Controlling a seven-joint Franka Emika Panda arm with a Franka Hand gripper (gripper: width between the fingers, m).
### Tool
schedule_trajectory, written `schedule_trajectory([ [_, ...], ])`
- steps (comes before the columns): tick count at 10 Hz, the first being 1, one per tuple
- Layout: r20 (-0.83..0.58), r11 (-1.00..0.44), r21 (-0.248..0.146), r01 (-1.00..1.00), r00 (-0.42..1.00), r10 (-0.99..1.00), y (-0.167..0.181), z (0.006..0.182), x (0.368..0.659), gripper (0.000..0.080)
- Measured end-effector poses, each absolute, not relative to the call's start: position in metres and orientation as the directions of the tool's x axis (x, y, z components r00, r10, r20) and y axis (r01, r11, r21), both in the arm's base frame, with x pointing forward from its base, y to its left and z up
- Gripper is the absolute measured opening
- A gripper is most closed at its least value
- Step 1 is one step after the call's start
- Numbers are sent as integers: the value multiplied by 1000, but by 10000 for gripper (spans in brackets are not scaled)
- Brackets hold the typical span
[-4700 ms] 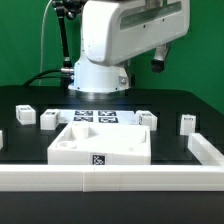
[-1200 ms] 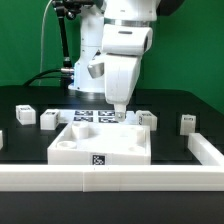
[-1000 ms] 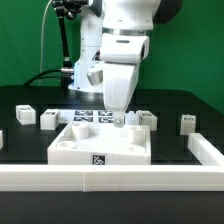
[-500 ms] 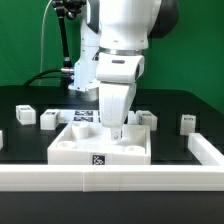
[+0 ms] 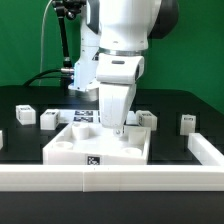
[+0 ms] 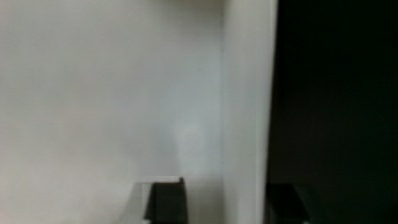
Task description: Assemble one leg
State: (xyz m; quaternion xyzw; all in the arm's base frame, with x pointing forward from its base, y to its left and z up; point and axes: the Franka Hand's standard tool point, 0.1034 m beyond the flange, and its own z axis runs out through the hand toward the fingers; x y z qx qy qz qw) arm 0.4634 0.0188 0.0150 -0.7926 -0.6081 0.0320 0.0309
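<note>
The large flat white square piece (image 5: 95,145) lies at the middle front of the black table. My gripper (image 5: 120,128) is down on its far rim. In the wrist view the gripper (image 6: 228,203) straddles that rim (image 6: 231,120): one dark finger (image 6: 166,200) is over the white face and the other is over the black table, and the jaws are still closing on the rim. Small white legs stand apart from it: three at the exterior view's left (image 5: 25,113) (image 5: 47,119), one behind the piece (image 5: 147,118), and one at the right (image 5: 186,123).
The marker board (image 5: 85,115) lies behind the square piece, near the robot base (image 5: 85,80). A white rail (image 5: 110,178) runs along the front edge, and another one (image 5: 205,150) runs along the exterior view's right. Green backdrop behind.
The arm came down from high above and set its fingers on the square piece's far rim. In the last half second the piece shifted slightly to the exterior view's left.
</note>
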Motion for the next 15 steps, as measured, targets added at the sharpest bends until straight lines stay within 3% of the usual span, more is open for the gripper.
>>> schedule_trajectory([
  [6,-13,-259,-85,962,259,966,19,15,464,59],
  [10,-25,-53,-53,997,52,998,29,18,473,61],
  [15,-26,-44,-50,998,43,999,30,16,473,61],
])
